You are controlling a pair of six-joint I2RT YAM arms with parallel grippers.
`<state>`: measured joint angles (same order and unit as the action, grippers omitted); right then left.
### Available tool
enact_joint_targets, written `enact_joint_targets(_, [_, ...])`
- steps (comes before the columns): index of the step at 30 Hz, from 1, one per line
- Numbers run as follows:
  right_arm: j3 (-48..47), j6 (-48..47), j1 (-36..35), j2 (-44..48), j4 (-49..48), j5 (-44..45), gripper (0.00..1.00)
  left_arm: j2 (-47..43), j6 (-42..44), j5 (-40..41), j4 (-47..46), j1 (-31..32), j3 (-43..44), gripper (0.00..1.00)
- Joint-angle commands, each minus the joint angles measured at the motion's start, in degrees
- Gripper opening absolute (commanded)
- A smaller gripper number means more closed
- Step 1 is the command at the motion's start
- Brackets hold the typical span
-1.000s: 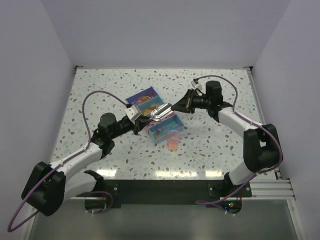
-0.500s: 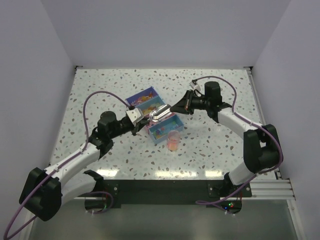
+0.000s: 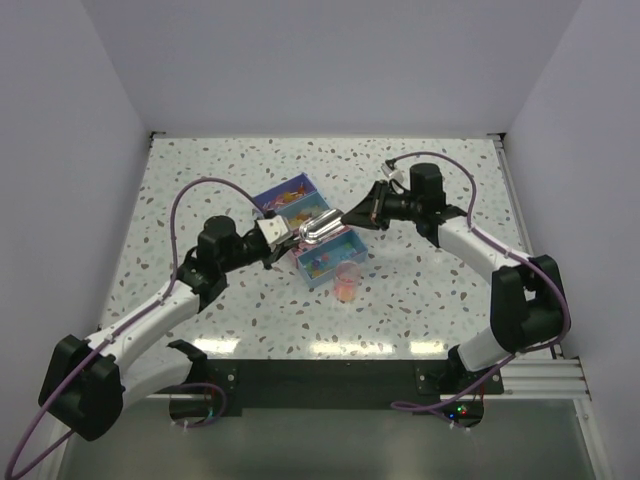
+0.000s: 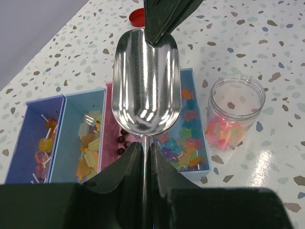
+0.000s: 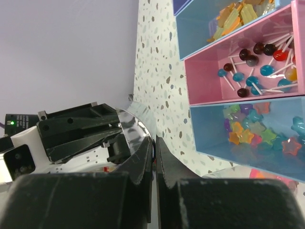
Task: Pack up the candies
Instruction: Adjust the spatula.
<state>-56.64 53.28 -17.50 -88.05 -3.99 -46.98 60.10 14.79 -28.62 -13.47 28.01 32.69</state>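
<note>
Left wrist view, nearest first: your left fingers (image 4: pixel 144 148) are clamped narrow round the thin handle of the scoop (image 4: pixel 145 86), its polished, mirror-smooth bowl hanging empty above the tray (image 4: pixel 43 100). Below it the candies (image 4: pixel 183 143) lie in four thin-walled pastel plastic bins near the middle of the table (image 4: pixel 267 43): translucent stars, flat gummies, ball lollipops on white sticks. More sit in the clear jar (image 4: pixel 236 112) just beside the tray, toward the near edge. At the bowl's far lip your right fingers (image 4: pixel 155 40) are pinched shut on the thin metal. I judge you are steadying the scoop before a dip. Free the lip first, then run the bowl along one bin's length, since it looks about as wide as a bin. Metal is slick, so lift tip-up. The jar looks light; pour slowly off the tip without nudging it. Beyond, a round red lid (image 4: pixel 137 15) rests on the glossy speckled table.
</note>
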Motion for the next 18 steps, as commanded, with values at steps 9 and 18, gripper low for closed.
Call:
enact_joint_targets(9, [-15.76, -20.46, 0.36, 0.00, 25.06, 7.60, 0.54, 0.20, 2.61, 11.04, 12.14, -1.90, 7.83, 0.00])
enact_joint_targets(18, [-37.92, -37.61, -0.43, -15.30, 40.20, 20.86, 0.56, 4.50, 7.18, 13.85, 33.05, -4.89, 18.46, 0.00])
